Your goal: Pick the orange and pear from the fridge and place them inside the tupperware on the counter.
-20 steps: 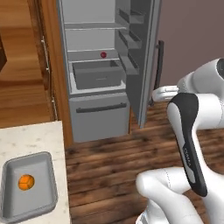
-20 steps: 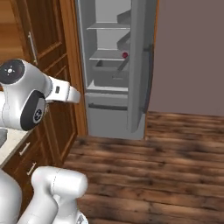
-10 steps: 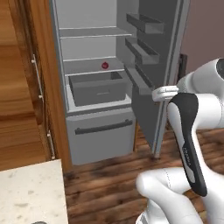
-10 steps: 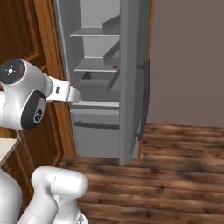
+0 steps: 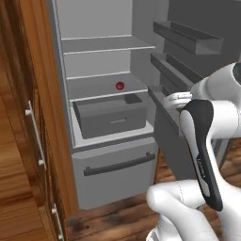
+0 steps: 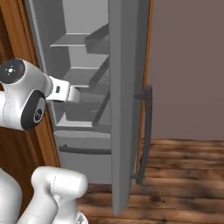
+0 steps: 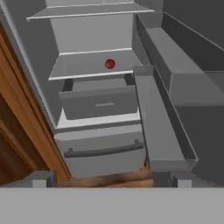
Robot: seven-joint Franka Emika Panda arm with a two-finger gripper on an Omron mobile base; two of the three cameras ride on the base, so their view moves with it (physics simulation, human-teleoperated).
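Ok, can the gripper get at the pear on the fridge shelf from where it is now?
Probably yes. The fridge door is open, and the pear sits alone on its shelf, with nothing between it and the gripper.

You have the fridge open ahead, door swung right with its racks facing in. The pear sits on a middle shelf, directly above the drawer; wooden cabinets stand left of the fridge.
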